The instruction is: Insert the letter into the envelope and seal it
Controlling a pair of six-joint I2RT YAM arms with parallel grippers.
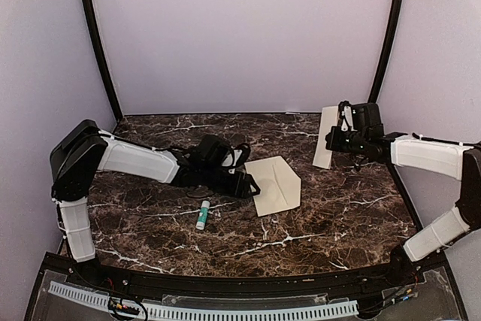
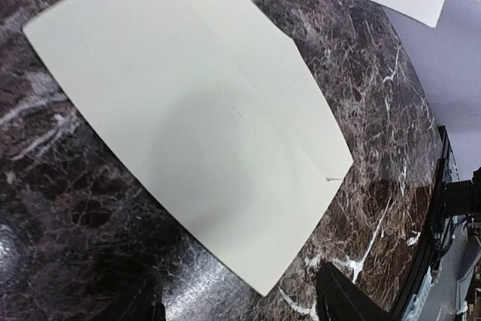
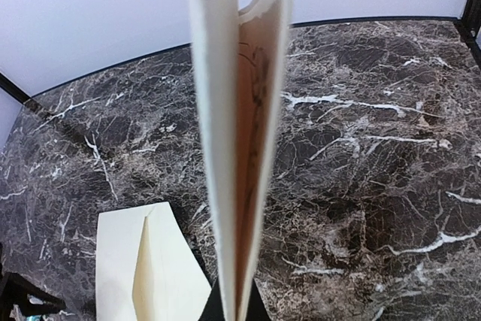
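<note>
Item: envelope (image 1: 276, 186), pale cream, lying flat on the dark marble table (image 1: 338, 219) just right of centre. Its long axis runs roughly 12 to 6 o'clock, leaning slightly toward 11–5. A lengthwise crease shows, and the pointed flap side faces 3 o'clock. Item: letter (image 1: 326, 134), folded and standing upright on its long axis at about 2 o'clock from the envelope, well apart from it. The right wrist view shows it edge-on, the two leaves parted slightly at the top with brown print inside. Whether its lower edge touches the table cannot be told. Right gripper (image 1: 338, 141): clenched on the letter's long edge, about midway up, from the 3 o'clock side. Left gripper (image 1: 252, 184): low, at the envelope's 9 o'clock edge and pointing toward 3 o'clock. Its fingers (image 2: 342, 298) are spread wide with the envelope's near corner between them, grasping nothing. Item: glue stick (image 1: 203, 216), white with a green label band, lying at 8 o'clock from the envelope, apart from both arms.
</note>
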